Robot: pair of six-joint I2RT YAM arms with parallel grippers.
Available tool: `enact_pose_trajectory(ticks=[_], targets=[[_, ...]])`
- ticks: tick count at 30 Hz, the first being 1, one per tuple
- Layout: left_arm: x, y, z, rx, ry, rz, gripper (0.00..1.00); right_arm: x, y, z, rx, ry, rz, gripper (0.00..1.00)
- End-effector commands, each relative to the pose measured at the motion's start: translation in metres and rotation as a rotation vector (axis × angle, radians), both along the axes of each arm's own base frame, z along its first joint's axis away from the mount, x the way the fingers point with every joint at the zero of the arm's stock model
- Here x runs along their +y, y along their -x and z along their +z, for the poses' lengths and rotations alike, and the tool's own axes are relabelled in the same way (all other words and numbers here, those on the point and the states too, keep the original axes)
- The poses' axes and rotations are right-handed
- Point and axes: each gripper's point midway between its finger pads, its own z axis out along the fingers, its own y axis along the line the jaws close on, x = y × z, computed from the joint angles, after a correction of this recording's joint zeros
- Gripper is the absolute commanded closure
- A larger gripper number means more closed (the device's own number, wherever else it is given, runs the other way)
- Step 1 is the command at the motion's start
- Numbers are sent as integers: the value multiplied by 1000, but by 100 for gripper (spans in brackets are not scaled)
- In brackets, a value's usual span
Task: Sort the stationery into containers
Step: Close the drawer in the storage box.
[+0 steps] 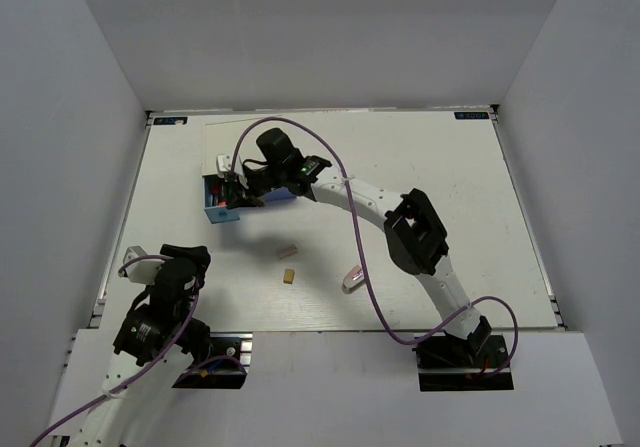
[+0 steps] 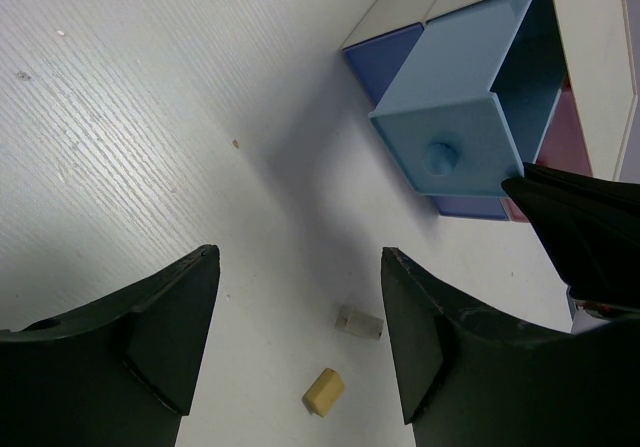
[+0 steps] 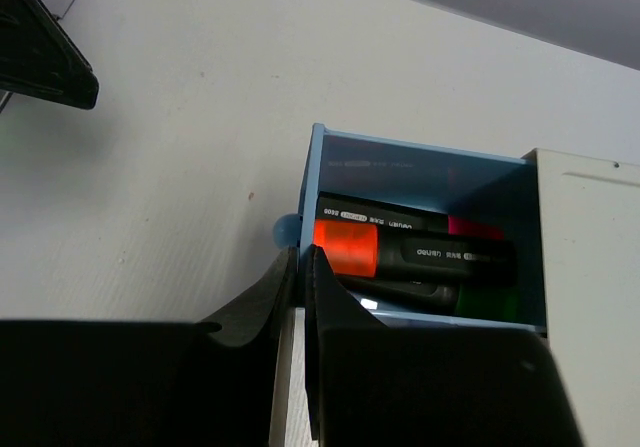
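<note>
The box of drawers (image 1: 218, 195) stands at the back left, with its light blue drawer (image 2: 455, 117) pulled out. My right gripper (image 1: 236, 191) is shut on that drawer's front wall (image 3: 306, 202), one finger inside and one outside, next to the knob (image 3: 286, 230). Three black markers lie in the drawer, with orange-red (image 3: 345, 248), pink-red (image 3: 474, 228) and green (image 3: 488, 303) ends. My left gripper (image 2: 300, 257) is open and empty, above the table. A grey-white eraser (image 2: 359, 321) and a tan eraser (image 2: 323, 391) lie beyond it. The white-pink oblong piece (image 1: 353, 278) lies to their right.
The box's white top (image 3: 590, 267) shows at the right of the right wrist view. Dark blue (image 2: 385, 57) and pink (image 2: 565, 132) drawer fronts flank the open drawer. Grey walls enclose the white table (image 1: 430, 167). The right arm (image 1: 415, 232) spans the table's middle.
</note>
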Motion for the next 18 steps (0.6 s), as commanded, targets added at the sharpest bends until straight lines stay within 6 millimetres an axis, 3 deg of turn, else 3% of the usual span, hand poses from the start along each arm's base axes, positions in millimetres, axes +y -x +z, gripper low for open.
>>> enact_pose_trajectory(ticks=[1, 2, 3, 9, 11, 15, 18], targets=[[3, 0, -1, -2, -1, 17, 24, 4, 22, 41, -31, -75, 56, 98], [3, 0, -1, -2, -1, 17, 24, 5, 18, 38, -35, -67, 31, 93], [3, 0, -1, -2, -1, 17, 24, 6, 16, 38, -33, -66, 17, 79], [3, 0, -1, -2, -1, 17, 24, 9, -3, 42, -72, -82, -65, 61], [3, 0, -1, -2, -1, 17, 24, 12, -7, 45, -88, -99, -84, 63], [3, 0, -1, -2, -1, 17, 24, 18, -28, 48, -129, -103, -167, 77], [3, 0, -1, -2, -1, 17, 24, 21, -40, 50, -164, -112, -222, 78]])
